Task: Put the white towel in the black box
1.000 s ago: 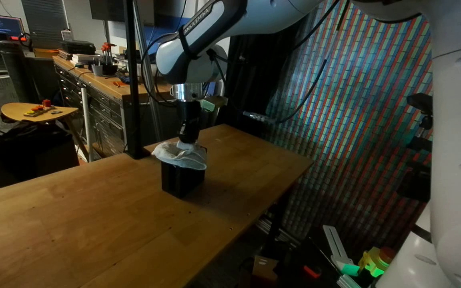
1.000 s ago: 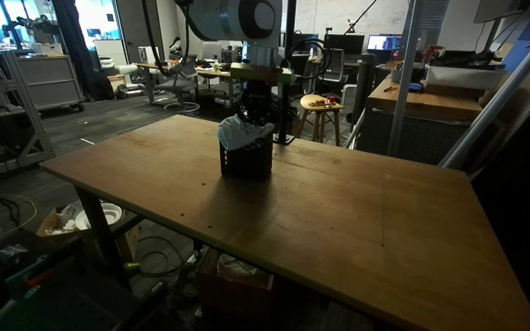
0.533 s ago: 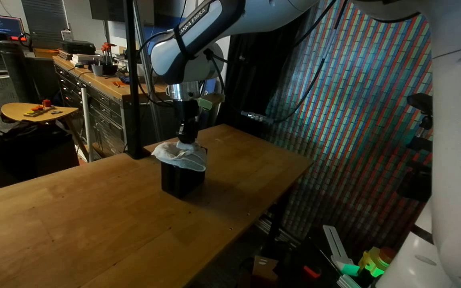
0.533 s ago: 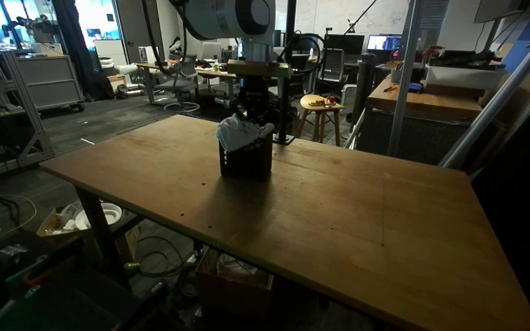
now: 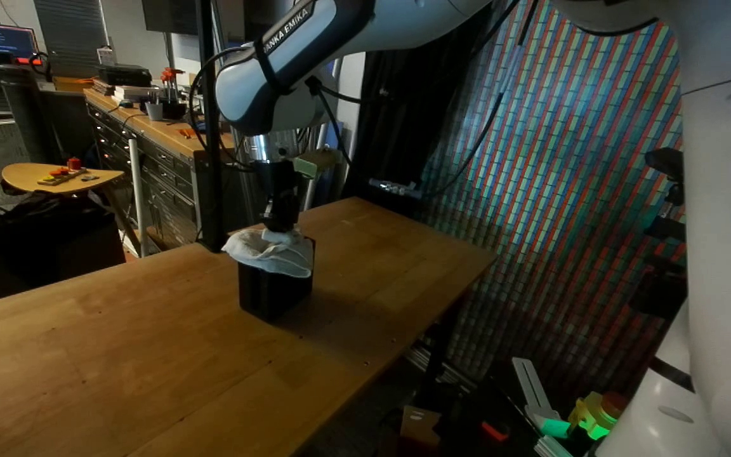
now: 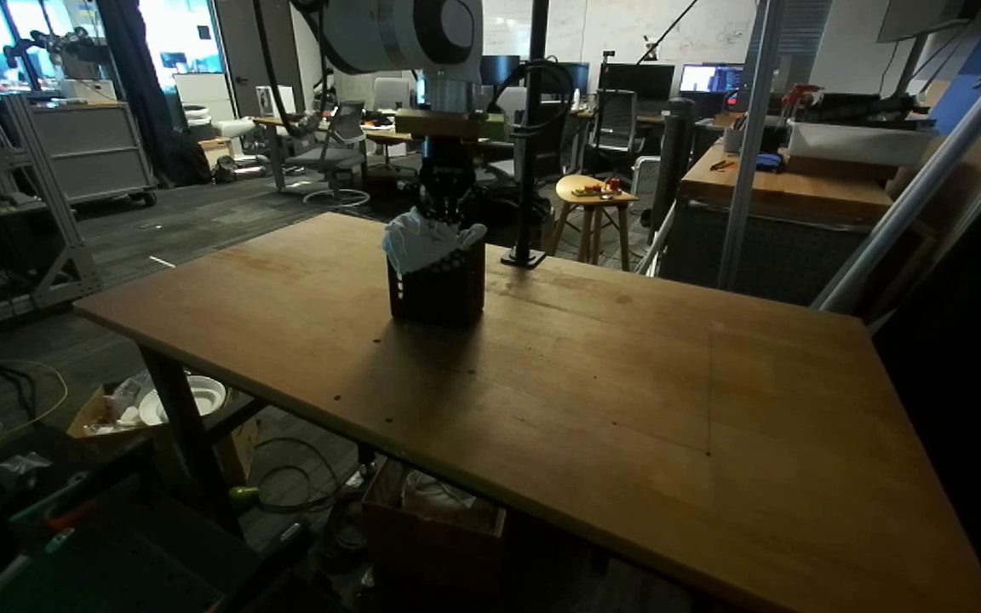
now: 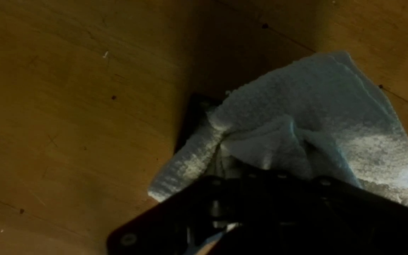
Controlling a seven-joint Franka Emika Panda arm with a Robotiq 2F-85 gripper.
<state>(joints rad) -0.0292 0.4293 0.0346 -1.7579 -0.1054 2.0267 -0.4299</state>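
Currently your gripper [image 5: 281,229], left of centre in an exterior view, is fully closed, touching the towel [image 5: 269,254] atop the box [image 5: 270,294]; pinch unclear.

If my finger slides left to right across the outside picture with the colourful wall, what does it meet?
In an exterior view: wooden stool, black post, black box, colourful wall. The white towel lies over the box's top, so they share a spot. The robot arm stretches across too much to get a place.
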